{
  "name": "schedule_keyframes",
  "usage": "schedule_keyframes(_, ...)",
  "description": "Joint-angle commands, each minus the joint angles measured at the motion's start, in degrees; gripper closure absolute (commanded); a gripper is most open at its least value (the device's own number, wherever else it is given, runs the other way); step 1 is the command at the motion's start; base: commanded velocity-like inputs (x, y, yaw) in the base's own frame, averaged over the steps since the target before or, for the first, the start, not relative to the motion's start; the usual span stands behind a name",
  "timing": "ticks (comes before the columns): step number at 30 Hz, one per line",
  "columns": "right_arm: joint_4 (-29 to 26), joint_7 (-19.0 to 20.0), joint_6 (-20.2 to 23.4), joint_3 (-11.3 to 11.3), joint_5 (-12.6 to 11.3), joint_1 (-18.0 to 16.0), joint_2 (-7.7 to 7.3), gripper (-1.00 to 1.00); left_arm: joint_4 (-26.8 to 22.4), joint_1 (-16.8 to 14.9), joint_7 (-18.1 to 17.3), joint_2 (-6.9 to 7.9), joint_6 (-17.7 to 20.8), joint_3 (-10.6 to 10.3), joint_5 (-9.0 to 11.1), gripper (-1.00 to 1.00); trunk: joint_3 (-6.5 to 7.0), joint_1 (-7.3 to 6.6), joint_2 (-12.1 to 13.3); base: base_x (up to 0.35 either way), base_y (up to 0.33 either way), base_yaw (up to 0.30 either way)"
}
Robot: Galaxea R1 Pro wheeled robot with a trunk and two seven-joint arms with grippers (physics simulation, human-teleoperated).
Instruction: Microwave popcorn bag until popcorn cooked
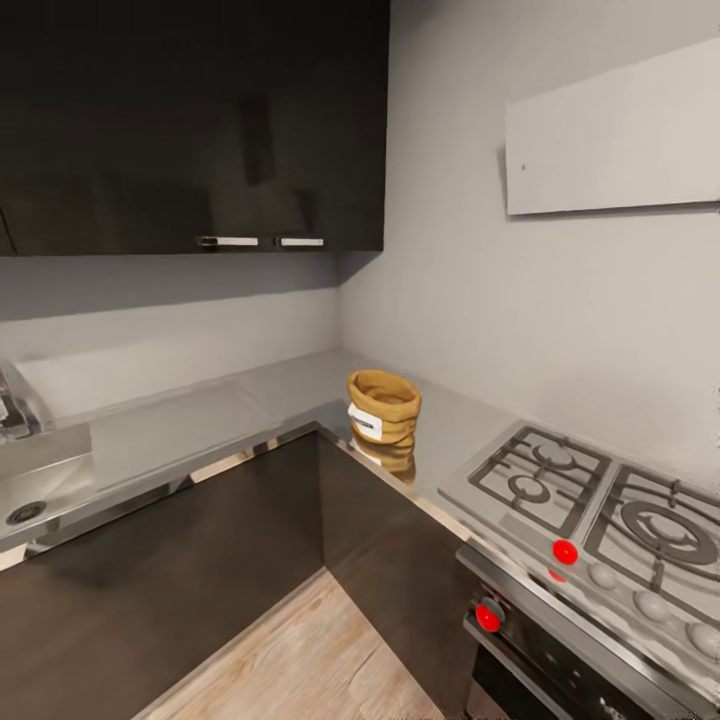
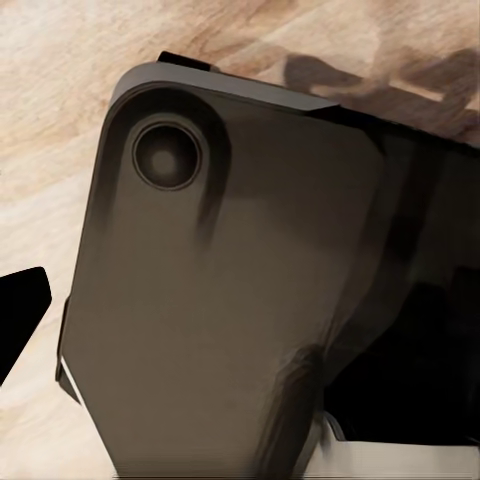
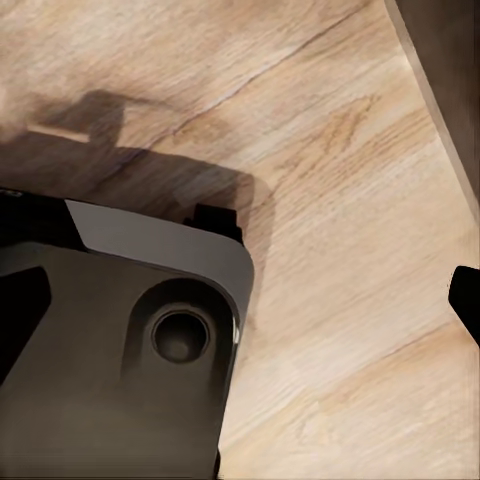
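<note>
Popcorn bag [image 1: 383, 407] upright on countertop [image 1: 180, 430] at the inner corner, white label on its side, reflection below it. Gas hob [image 1: 590, 510] with red knobs further along the counter; sink [image 1: 30, 480] on the other run. Both wrist views look down at robot base [image 2: 230, 300] over wood floor [image 3: 330, 130], well away from the bag. Finger state of either gripper: cannot tell.

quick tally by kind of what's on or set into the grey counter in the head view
popcorn bag: 1
sink: 1
gas hob: 1
red knobs on the hob: 1
total: 4
</note>
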Motion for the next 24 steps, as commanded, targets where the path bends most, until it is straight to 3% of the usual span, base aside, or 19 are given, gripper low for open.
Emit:
schedule_keyframes(1, 0.15, -0.05, -0.08, -0.49, 0.52, -0.07, -0.04, -1.00, -0.03, 0.00, -0.04, -0.02, -0.11, 0.28, 0.17, -1.00, 0.04, -0.23, 0.37, 0.000, 0.000, -0.089)
schedule_keyframes(9, 0.15, -0.04, -0.08, -0.50, 0.59, -0.07, -0.11, -1.00, -0.03, 0.00, -0.04, -0.02, -0.15, 0.31, 0.24, -1.00, 0.80, -1.98, 3.58, 0.000, 0.000, -0.097)
schedule_keyframes(15, 0.15, -0.04, -0.09, -0.50, 0.59, -0.07, -0.26, -1.00, -0.11, 0.00, -0.04, -0.02, -0.16, 0.27, 2.24, -1.00, 1.36, -3.30, 5.99, 0.000, 0.000, -0.110)
schedule_keyframes(20, 0.15, -0.04, -0.16, -0.50, 0.63, -0.07, -0.28, -1.00, -0.12, 0.00, -0.04, -0.02, -0.18, 0.26, 2.55, -1.00, 1.83, -4.40, 8.00, 0.000, 0.000, -0.112)
schedule_keyframes(24, 0.15, -0.04, -0.16, -0.49, 2.07, -0.07, -0.10, -1.00, -0.11, 0.00, -0.04, -0.02, -0.12, 0.24, 2.59, -1.00, 2.20, -5.28, 9.60, 0.000, 0.000, -0.108)
